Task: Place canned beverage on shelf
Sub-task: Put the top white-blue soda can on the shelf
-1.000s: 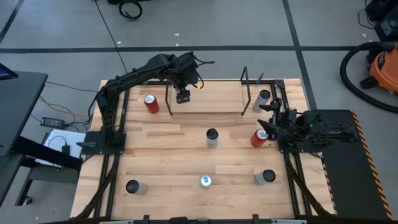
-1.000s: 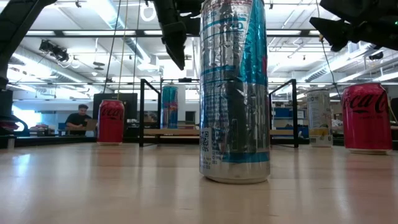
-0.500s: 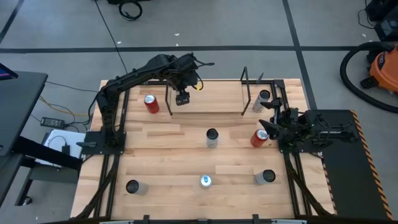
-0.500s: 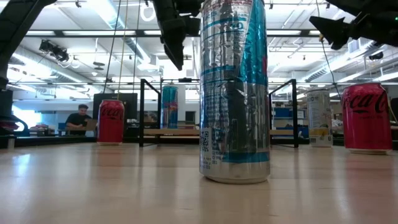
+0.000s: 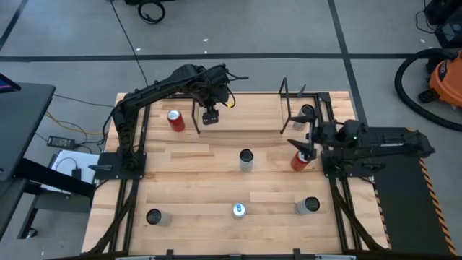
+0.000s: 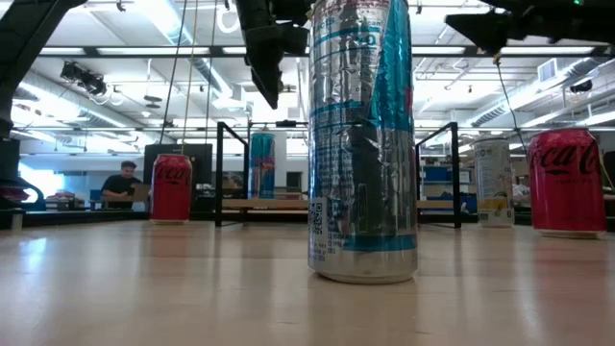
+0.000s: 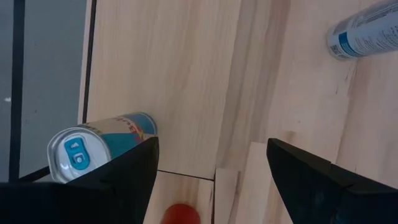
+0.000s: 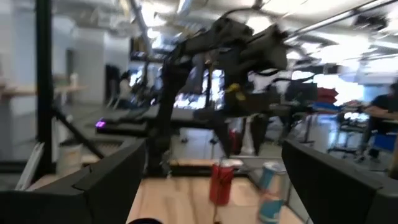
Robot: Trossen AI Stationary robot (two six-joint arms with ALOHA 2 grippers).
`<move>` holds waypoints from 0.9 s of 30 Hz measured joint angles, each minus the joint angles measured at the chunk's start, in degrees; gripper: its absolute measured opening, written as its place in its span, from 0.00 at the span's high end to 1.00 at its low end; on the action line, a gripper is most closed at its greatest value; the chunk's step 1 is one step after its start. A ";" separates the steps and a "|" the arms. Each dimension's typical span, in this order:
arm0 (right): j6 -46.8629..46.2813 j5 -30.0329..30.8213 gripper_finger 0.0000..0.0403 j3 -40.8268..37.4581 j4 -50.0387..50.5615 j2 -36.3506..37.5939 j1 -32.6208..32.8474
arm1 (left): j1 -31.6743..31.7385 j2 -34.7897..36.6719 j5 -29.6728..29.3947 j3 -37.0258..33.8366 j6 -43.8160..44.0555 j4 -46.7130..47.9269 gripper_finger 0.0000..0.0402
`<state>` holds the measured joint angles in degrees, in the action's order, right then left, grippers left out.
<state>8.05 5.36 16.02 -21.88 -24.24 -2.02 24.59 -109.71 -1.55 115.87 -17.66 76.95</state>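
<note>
Butcher-block tabletop [image 5: 209, 184] in a bright open workroom, cans scattered, both claws [image 5: 210, 115] [image 5: 302, 137] spread open, empty.

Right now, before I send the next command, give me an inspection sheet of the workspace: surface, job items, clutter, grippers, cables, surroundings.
Surface: butcher-block table, dry, nothing spilled.
Job's things: shelf at the far edge; blue can upright on it by its left upright. Red can stands by the right gripper; second red can left of the shelf; five silver cans stand elsewhere on the table.
Clutter: nothing seen.
Grippers: left gripper open above the shelf's left end, empty; right gripper open, beside the red can, holding nothing.
Cables: power strip and leads on the floor left of the table.
Surroundings: vacuum at right; seated person far behind.
</note>
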 joint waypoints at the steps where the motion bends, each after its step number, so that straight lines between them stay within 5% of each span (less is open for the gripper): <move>1: 0.11 -1.05 0.04 1.07 0.01 -1.91 0.00 | -0.10 0.00 -0.04 0.00 0.09 0.00 0.25; 19: -2.20 -6.92 0.04 8.08 -5.34 -24.09 0.11 | -3.29 0.00 4.49 0.00 0.56 1.56 0.25; 27: -0.49 -7.85 0.04 8.08 -7.71 -31.01 0.09 | -6.06 0.00 4.50 0.00 4.50 11.74 0.25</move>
<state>7.55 -2.49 24.10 -29.59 -55.25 -1.93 18.53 -109.71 2.95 115.87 -13.16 88.69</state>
